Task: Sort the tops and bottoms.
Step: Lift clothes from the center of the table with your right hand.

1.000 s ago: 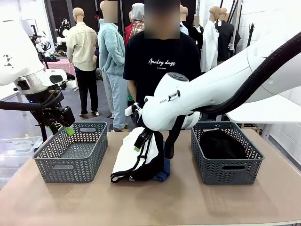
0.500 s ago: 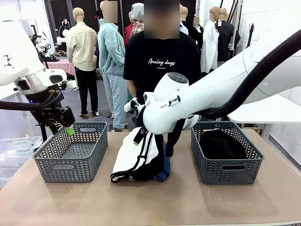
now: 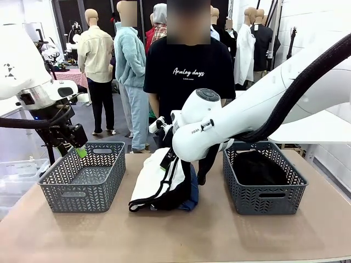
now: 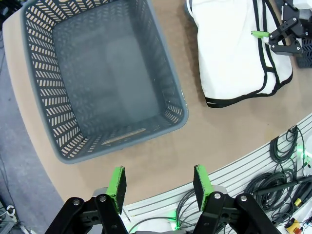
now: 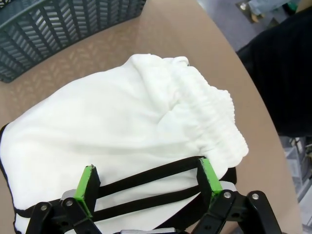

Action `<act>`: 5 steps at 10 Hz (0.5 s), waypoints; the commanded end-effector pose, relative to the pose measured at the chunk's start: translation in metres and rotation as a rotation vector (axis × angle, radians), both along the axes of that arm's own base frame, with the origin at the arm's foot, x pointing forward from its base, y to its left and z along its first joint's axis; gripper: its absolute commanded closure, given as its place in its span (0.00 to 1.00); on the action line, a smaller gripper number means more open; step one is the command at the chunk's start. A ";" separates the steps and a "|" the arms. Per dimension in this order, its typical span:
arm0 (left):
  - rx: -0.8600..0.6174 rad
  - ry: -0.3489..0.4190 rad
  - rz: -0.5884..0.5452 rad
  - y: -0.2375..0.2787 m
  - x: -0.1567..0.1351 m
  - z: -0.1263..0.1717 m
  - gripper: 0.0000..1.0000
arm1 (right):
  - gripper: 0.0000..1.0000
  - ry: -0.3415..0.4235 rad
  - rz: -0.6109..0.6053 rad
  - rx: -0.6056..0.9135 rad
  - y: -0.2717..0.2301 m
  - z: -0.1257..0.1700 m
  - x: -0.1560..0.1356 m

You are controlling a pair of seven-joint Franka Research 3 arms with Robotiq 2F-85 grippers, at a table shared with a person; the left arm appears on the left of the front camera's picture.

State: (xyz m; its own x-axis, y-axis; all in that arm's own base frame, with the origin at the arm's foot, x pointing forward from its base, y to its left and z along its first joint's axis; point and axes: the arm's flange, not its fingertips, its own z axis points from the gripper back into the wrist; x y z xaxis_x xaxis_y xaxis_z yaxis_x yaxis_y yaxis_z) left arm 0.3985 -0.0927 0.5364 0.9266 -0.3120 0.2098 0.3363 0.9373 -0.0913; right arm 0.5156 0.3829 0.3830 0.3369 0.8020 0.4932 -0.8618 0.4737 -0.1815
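From the front, shows a folded pile at the middle of the table (image 3: pixel 175 238): the white top with thin black edging (image 3: pixel 153 183) uppermost, black cloth (image 3: pixel 174 200) under it, and a sliver of blue jeans (image 3: pixel 192 201) at the pile's near right corner. Places the right gripper (image 3: pixel 166 160) over the far part of that white top, close to the cloth; cannot tell contact from this side. Keeps the left gripper (image 3: pixel 77 148) high over the table's left side, well above the left grey basket (image 3: pixel 63 197). Finds a black top (image 3: pixel 256 167) lying inside the right grey basket (image 3: pixel 263 201), and a person in a black T-shirt (image 3: pixel 189 71) standing at the far side behind the pile. From the left wrist, looks straight down past the left gripper (image 4: pixel 159 181), released, green pads spread with nothing between them, onto the left basket and the near table edge; catches the white top to the right of that basket, apart from it, with the right gripper's black fingers above it. From the right wrist, shows the right gripper (image 5: pixel 148 179) released, pads set wide to either side of two black bands crossing the white top, the gathered elastic hem lying just beyond; cannot tell whether the pads press the cloth. Catches a grey basket's lattice wall at the top left corner.
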 end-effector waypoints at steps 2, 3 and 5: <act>0.008 -0.008 -0.002 0.003 0.000 0.000 0.28 | 0.00 -0.015 -0.002 -0.003 0.006 -0.007 0.004; 0.008 -0.008 -0.002 0.003 0.000 0.000 0.28 | 0.18 -0.021 0.001 -0.019 0.006 -0.005 0.003; 0.008 -0.008 -0.002 0.003 0.000 0.000 0.28 | 0.54 -0.027 -0.004 -0.036 0.004 -0.005 0.004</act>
State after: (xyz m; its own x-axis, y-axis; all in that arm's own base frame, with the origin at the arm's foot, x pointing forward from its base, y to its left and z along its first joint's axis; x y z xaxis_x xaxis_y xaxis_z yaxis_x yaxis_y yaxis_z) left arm 0.3985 -0.0927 0.5364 0.9267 -0.3120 0.2097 0.3362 0.9373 -0.0913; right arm 0.5165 0.3849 0.3777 0.3197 0.8159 0.4818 -0.8659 0.4580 -0.2010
